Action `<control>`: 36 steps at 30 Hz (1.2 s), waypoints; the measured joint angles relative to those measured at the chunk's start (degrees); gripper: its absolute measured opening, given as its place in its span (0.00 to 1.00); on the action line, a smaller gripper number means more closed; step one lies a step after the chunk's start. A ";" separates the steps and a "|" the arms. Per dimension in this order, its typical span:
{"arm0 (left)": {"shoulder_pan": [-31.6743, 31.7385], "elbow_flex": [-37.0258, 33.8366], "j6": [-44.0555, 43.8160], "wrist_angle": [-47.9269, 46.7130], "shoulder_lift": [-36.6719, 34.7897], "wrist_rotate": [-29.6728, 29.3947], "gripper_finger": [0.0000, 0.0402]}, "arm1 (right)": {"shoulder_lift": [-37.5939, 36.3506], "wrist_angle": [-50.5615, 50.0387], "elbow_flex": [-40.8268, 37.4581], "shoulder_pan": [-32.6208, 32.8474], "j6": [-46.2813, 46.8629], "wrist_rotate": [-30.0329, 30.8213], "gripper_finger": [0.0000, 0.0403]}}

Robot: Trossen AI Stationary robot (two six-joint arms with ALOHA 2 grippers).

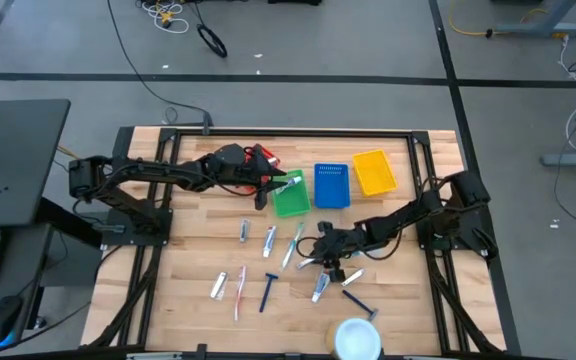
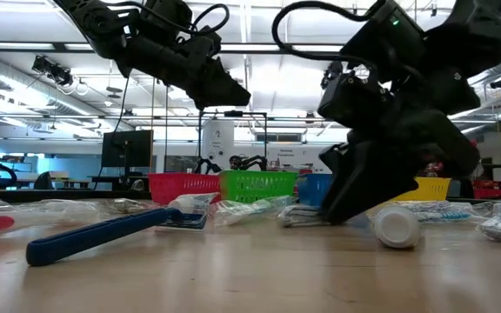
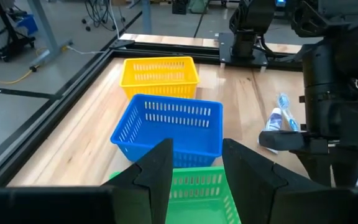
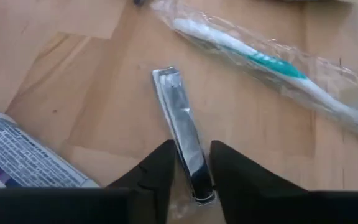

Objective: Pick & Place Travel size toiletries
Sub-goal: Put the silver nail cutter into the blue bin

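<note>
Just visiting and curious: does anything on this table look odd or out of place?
Mostly no. One oddity: a metal nail clipper lies among the scattered toothbrushes and tubes, between the right gripper fingers.

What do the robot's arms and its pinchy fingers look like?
Both arms are black and chunky, built from jointed segments. The left arm has black cables looping along it. The right arm carries a curling black cable too. Each ends in two flat, dark, wedge-shaped fingers, like the right gripper.
</note>
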 joint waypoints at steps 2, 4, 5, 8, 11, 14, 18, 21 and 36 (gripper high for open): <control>0.00 0.00 0.24 0.02 0.00 -0.02 0.37 | -0.02 -0.35 0.02 -0.40 0.24 -1.27 0.21; 0.00 0.00 0.33 0.02 0.00 -0.02 0.37 | -0.04 -0.15 0.02 -0.61 0.33 -1.82 0.17; 0.00 0.02 0.38 0.02 0.00 -0.02 0.37 | -0.04 0.50 0.00 -0.65 0.66 -1.86 0.15; 0.00 0.02 0.50 0.02 0.00 -0.02 0.37 | -0.11 2.23 -0.17 -1.06 0.72 -2.50 0.13; 0.00 0.00 0.50 0.05 0.00 -0.02 0.37 | -1.88 2.16 -0.24 -1.95 0.44 -2.60 0.13; 0.00 0.00 1.19 0.49 0.00 -0.02 0.37 | -5.35 -1.17 -0.22 -3.66 0.14 -1.44 0.13; 0.00 0.02 2.90 0.54 0.01 -0.05 0.37 | -12.72 -8.34 -0.22 -6.74 -0.95 4.49 0.13; 0.03 0.00 3.70 0.69 0.02 -0.17 0.37 | -18.68 -14.64 -0.20 -9.39 -2.85 10.25 0.13; 0.04 0.00 7.76 2.69 0.02 -0.89 0.37 | -23.80 -25.41 -0.20 -30.78 -14.06 13.72 0.13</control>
